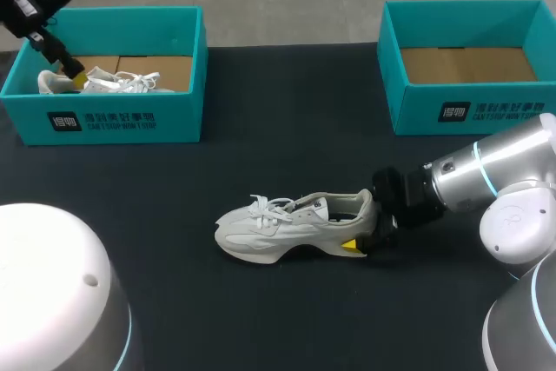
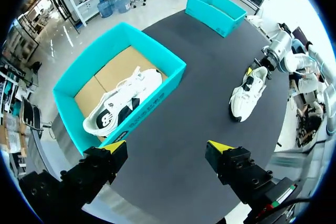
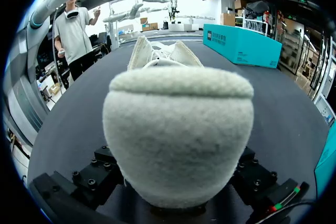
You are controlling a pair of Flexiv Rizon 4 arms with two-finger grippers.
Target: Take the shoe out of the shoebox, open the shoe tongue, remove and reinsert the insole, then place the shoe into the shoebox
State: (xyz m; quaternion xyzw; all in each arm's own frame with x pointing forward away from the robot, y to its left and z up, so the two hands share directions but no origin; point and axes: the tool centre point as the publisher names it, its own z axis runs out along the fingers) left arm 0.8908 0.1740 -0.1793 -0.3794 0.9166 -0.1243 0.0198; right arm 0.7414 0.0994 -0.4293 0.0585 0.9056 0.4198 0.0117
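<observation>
Head view gave the layout. The white shoe (image 1: 295, 228) sat on its sole on the black table (image 1: 261, 162), just off centre twd 6 o'clk, toe to 9, heel to 3. The R gripper (image 1: 363, 232) came in from 3 o'clk and was clamped on the heel. Only one yellow tip showed, low on the near side; the other was hidden behind the shoe.

R wrist view added what head view couldn't: the fuzzy heel of the shoe (image 3: 178, 140) filled the gap btwn the finger blocks, touching both, w/ the tips covered. Collar and laces ran on ahead. The heel blocked the middle of the view, but not the L shoebox (image 3: 241, 45) far across the table.

L wrist view alone showed the L gripper (image 2: 168, 148) spread wide w/ nothing btwn its fingers. Ahead of it was the L shoebox (image 2: 157, 85) w/ a 2nd shoe (image 2: 123, 103) lying diagonally on the cardboard floor. Further off were the shoe (image 2: 244, 95), w/ the R gripper (image 2: 261, 66) at its heel, and the R shoebox (image 2: 215, 11).

In head view the L gripper (image 1: 74, 71) hung over the 9 o'clk end of the L shoebox (image 1: 104, 119), at 10 o'clk on the table, partly covering the 2nd shoe (image 1: 117, 84). The R shoebox (image 1: 469, 106) stood at 2 o'clk, well apart, showing its brown floor.
</observation>
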